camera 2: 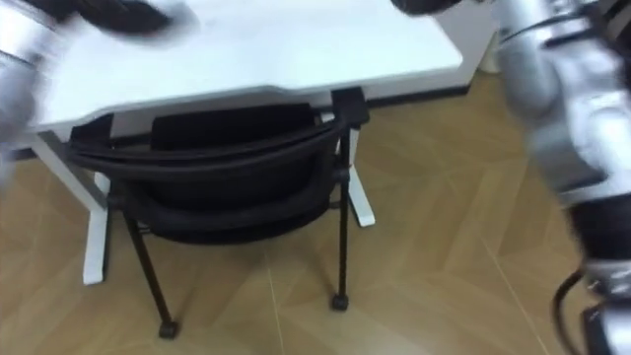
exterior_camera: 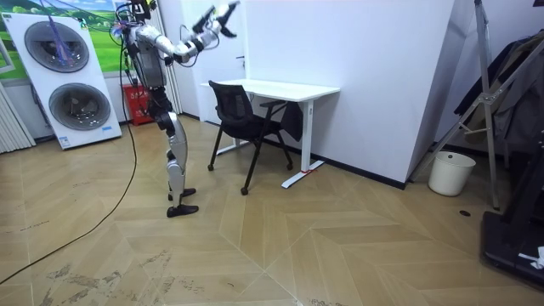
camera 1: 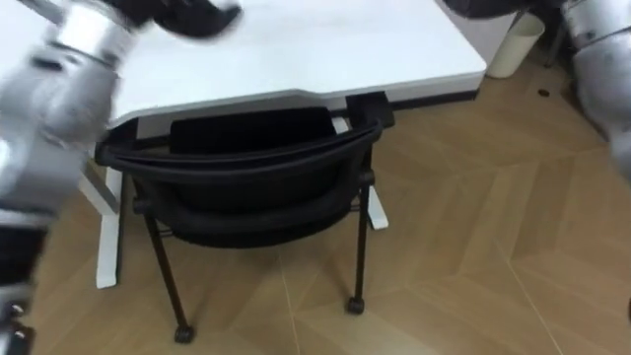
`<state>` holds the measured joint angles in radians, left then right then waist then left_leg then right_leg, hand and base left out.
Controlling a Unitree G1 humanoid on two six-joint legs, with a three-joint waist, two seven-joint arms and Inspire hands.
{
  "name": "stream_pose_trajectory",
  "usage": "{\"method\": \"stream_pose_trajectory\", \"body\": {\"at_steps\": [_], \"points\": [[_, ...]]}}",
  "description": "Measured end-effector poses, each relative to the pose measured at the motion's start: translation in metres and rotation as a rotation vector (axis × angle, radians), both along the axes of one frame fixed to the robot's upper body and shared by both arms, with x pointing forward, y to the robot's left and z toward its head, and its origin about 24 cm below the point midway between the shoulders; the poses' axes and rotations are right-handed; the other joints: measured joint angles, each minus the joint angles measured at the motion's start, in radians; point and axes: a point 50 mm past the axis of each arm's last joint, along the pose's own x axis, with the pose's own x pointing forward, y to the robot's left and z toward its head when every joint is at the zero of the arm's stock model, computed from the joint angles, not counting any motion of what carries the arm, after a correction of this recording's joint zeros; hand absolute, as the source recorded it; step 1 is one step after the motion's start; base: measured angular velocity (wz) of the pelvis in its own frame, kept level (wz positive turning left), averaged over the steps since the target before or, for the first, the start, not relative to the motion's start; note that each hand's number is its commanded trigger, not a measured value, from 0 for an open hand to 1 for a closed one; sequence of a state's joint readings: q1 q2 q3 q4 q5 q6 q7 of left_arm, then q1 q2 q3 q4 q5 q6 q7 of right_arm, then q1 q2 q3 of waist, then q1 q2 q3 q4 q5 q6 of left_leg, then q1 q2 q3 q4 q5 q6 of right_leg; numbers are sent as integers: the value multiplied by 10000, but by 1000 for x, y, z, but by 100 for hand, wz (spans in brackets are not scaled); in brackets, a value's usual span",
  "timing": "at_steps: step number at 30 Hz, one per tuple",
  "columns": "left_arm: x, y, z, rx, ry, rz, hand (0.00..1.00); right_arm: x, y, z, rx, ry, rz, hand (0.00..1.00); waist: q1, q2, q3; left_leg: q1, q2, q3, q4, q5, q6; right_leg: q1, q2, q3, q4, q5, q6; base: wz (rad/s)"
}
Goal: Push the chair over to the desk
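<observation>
Room view: standing behind chair point(exterior_camera: 242, 115), both arms raised, off it. Chair point(camera 1: 246, 177) at frame centre, seat partly under tabletop point(camera 1: 296, 49). Left hand point(camera 1: 192, 18) blurred, upper left: grip unreadable. Fits pre-push or release.

White desk point(exterior_camera: 289, 88) on white legs against the white wall, wood herringbone floor point(exterior_camera: 340, 246) all round. Two stacked washers point(exterior_camera: 70, 81) at the room view's left with a red box point(exterior_camera: 136, 104) just beside them; white bin point(exterior_camera: 450, 172) by the wall at the room view's right, near a metal stand point(exterior_camera: 489, 93) hung with dark clothes point(exterior_camera: 520, 93)
</observation>
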<state>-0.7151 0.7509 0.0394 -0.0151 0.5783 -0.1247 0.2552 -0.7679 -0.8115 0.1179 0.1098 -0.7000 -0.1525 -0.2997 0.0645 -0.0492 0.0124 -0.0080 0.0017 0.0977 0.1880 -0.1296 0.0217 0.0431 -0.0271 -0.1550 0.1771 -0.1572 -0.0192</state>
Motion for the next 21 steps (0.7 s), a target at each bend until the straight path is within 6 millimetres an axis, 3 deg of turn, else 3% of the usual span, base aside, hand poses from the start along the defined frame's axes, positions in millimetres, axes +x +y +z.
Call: {"method": "stream_pose_trajectory", "body": {"at_steps": [2, 5, 8, 10, 11, 12, 13, 14, 15, 17, 19, 20, 21], "points": [[-11, 18, 26, -133, -1125, 259, 0, -11, -20, 34, 225, -1005, -353, 0, -41, 31, -22, 0, -12, 40, -12, -12, 14, 53, -2, -21, -83, 13, 20, 6], [-39, 73, 69, -486, -2509, 2201, 0, -56, -74, 99, 727, -3254, -1921, 0, -128, 98, -89, -181, 1, 46, 3, -65, 8, -80, 2, -90, -85, 20, 8, 5], [-62, 112, 89, -1051, -3070, 3725, 0, -92, -106, 134, 863, -4335, -3269, 0, -168, 198, -300, -368, 5, 71, 33, -139, 5, -251, 3, -81, -94, 9, 26, -2], [-104, 149, 117, -1873, -4098, 4952, 0, -136, -130, 163, 1026, -5544, -4393, 0, -215, 211, -326, -428, 27, 338, 20, -140, 4, -423, 2, 134, -78, 6, 31, -28], [-115, 158, 122, -2156, -4363, 5257, 0, -146, -136, 169, 1138, -5815, -4607, 0, -256, 227, -368, -449, 32, 392, 26, -140, 4, -450, 1, 158, -92, 4, 33, -26], [-140, 176, 133, -2852, -4987, 5794, 0, -170, -147, 180, 1457, -6516, -5023, 0, -340, 248, -482, -530, 32, 415, 22, -141, 2, -540, -3, 146, -86, 0, 40, -17], [-165, 193, 138, -3607, -5617, 6248, 0, -194, -160, 186, 1874, -7241, -5491, 0, -411, 249, -501, -477, 26, 430, 7, -140, 2, -536, -14, 148, -71, -17, 68, -18], [-177, 202, 139, -3898, -5833, 6555, 0, -205, -167, 188, 2075, -7556, -5736, 0, -431, 254, -558, -470, 29, 446, 5, -141, 2, -557, -14, 161, -66, -19, 71, -30], [-198, 220, 137, -4675, -6191, 7191, 0, -225, -182, 189, 2732, -8110, -6177, 0, -510, 240, -670, -420, 41, 542, 9, -142, 0, -550, -18, 152, -65, -22, 76, -31], [-227, 252, 120, -6320, -6556, 8325, 0, -246, -209, 181, 4359, -8705, -6469, 0, -583, 240, -719, -225, 68, 647, 7, -159, -26, -392, -5, 158, -61, -27, 85, -24], [-263, 290, 73, -8890, -6995, 10163, 0, -270, -252, 150, 6982, -9295, -7437, 0, -735, 269, -804, -52, 117, 650, 23, -263, -181, -248, 59, 263, -66, -65, 81, -12], [-272, 297, 58, -9586, -7113, 10663, 0, -276, -262, 138, 7662, -9452, -7828, 0, -800, 202, -772, -1, 116, 650, 18, -306, -243, -224, 67, 325, -57, -125, 66, -7], [-289, 308, 24, -11096, -7555, 11498, 0, -290, -278, 117, 8985, -9954, -8416, 0, -857, 223, -777, 43, 139, 664, 33, -500, -303, -212, 111, 394, -50, -279, -60, -7]]}}
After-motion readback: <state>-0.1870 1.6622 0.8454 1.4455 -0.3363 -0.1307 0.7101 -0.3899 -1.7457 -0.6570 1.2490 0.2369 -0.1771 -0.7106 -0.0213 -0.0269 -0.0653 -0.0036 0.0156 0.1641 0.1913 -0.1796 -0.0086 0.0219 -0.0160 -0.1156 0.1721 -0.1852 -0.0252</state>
